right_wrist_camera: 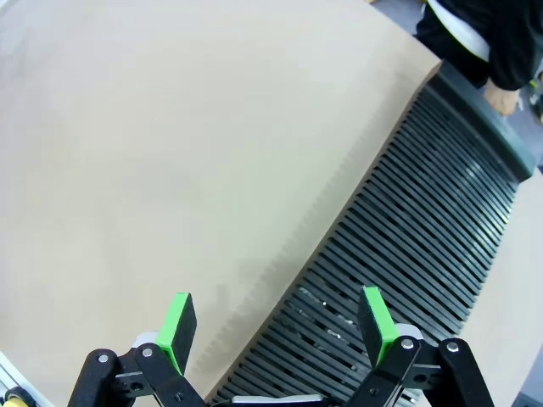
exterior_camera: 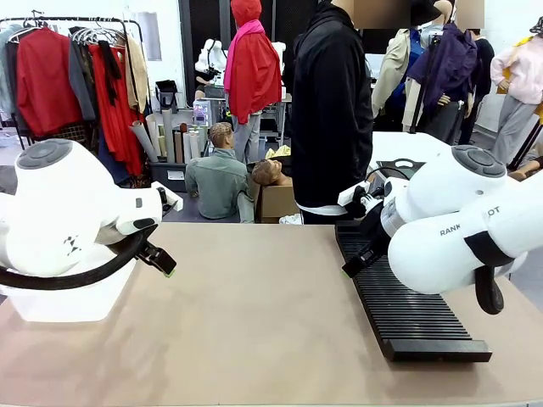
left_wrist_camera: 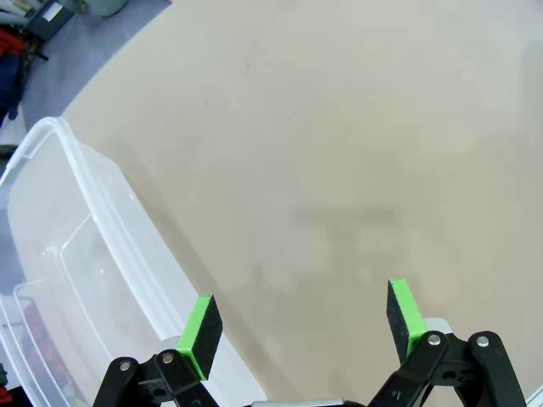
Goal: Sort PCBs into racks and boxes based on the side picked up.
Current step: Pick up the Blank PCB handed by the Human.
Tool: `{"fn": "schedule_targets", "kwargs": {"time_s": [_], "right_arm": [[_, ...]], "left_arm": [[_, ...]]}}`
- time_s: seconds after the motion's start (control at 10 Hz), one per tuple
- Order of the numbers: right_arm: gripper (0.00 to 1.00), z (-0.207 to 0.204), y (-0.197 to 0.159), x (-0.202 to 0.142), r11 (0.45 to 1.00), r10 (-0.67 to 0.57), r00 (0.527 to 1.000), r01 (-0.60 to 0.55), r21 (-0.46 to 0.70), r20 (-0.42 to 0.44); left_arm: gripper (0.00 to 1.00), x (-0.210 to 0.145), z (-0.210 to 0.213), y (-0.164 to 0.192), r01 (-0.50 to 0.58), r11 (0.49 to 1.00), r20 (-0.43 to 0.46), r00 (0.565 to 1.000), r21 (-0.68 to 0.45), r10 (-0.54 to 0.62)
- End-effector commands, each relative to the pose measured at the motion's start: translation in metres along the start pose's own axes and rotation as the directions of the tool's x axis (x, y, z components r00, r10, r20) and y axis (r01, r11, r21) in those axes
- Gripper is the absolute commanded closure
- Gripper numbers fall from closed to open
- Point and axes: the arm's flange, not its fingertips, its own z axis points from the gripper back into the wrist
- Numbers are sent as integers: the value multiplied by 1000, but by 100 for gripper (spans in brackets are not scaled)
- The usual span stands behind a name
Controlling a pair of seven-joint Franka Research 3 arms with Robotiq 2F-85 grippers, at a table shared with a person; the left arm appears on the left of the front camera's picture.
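The left gripper is released: its two green-padded fingers stand wide apart with nothing between them. In the left wrist view it hangs above the flat tan table top, with one finger over the rolled rim of the clear, translucent plastic rectangular tub and the other over bare table. In the front view this tub sits at the robot's left edge of the table, partly behind the white left arm. The right gripper is likewise released, its pads spread and nothing gripped. In the right wrist view the toothed side edge of the long black rectangular slotted rack runs between its fingers, so that one finger hangs over the slots and the other over the tan surface. In the front view the rack lies flat on the robot's right part of the table, its length running from the far edge towards the near edge, with the white right arm above its far half. A person in a black jacket stands at the far side of the table, just beyond the rack's far end.
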Motion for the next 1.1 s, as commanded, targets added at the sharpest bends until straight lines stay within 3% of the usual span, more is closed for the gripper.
{"fn": "schedule_targets", "kwargs": {"time_s": [0.0,0.4,0.6,1.0], "right_arm": [[0,20,-12,4,999,-14,1000,13,39,25],[0,56,-44,25,995,-55,997,50,83,56],[0,78,-58,44,989,-63,996,53,135,70],[0,115,-95,67,910,-303,950,264,319,79]], "left_arm": [[0,13,23,15,1,999,-18,1000,-53,-2],[0,47,55,53,-47,981,-56,998,-191,37],[0,58,77,81,-87,929,-28,996,-361,82],[0,69,103,122,-187,867,21,975,-461,221]]}}
